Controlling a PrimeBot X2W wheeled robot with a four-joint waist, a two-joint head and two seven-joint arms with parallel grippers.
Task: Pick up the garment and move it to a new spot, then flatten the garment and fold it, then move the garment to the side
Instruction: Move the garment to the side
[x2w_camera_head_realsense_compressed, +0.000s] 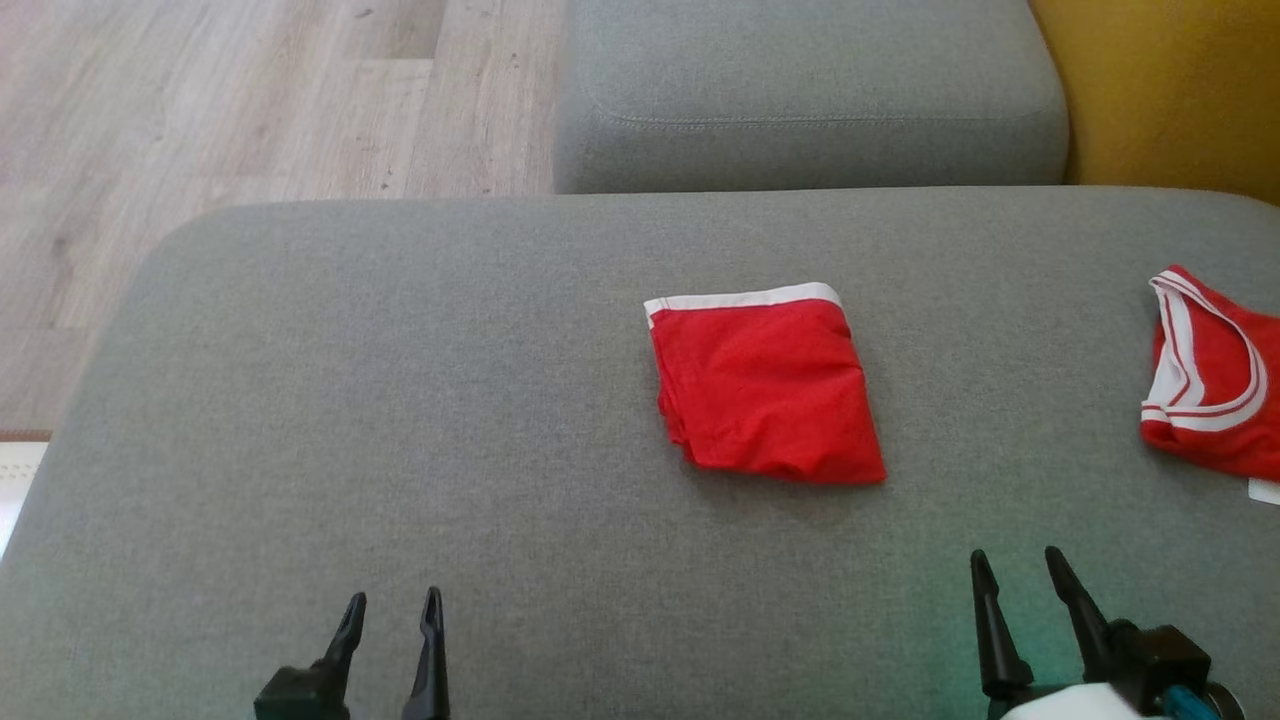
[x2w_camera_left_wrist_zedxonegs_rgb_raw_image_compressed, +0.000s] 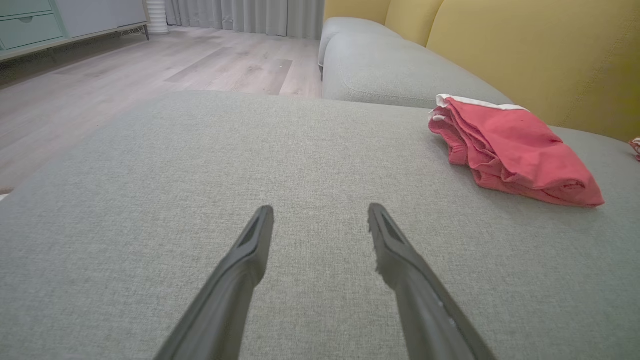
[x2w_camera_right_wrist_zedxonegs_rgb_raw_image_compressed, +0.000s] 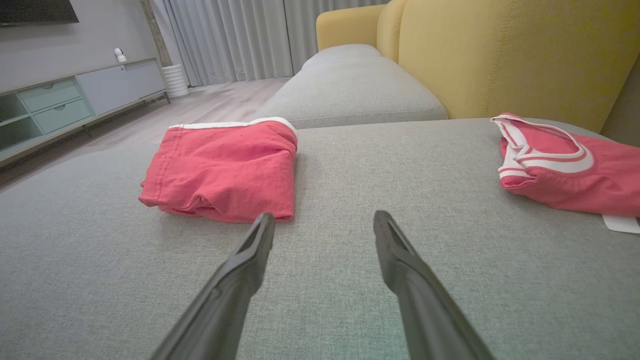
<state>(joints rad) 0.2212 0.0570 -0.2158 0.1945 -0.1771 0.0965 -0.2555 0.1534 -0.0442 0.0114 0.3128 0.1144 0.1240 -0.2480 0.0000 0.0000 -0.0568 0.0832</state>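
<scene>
Lying folded into a compact rectangle, the red garment (x2w_camera_head_realsense_compressed: 765, 385) sits on the grey seat cushion (x2w_camera_head_realsense_compressed: 400, 400), a little right of its middle in the head view. Its white band runs along the far edge, and the stacked layers show at its left side. Nothing touches it.

The left gripper (x2w_camera_head_realsense_compressed: 395, 600) hovers at the near edge of the seat, well apart from the garment, with its two dark fingers spread wide and nothing between them. The right gripper (x2w_camera_head_realsense_compressed: 1016, 556) is at the near right, closer to the garment but apart from it, with its fingers also spread wide and empty. In the right wrist view the garment's near edge lies just beyond the tip of one finger.

A second garment (x2w_camera_head_realsense_compressed: 1205, 380), red with white striped trim, lies loosely at the right edge of the seat, with a white label (x2w_camera_head_realsense_compressed: 1265, 490) beside it. Beyond the seat are another grey cushion (x2w_camera_head_realsense_compressed: 800, 90), a yellow backrest (x2w_camera_head_realsense_compressed: 1170, 90) and a wooden floor (x2w_camera_head_realsense_compressed: 250, 100).
</scene>
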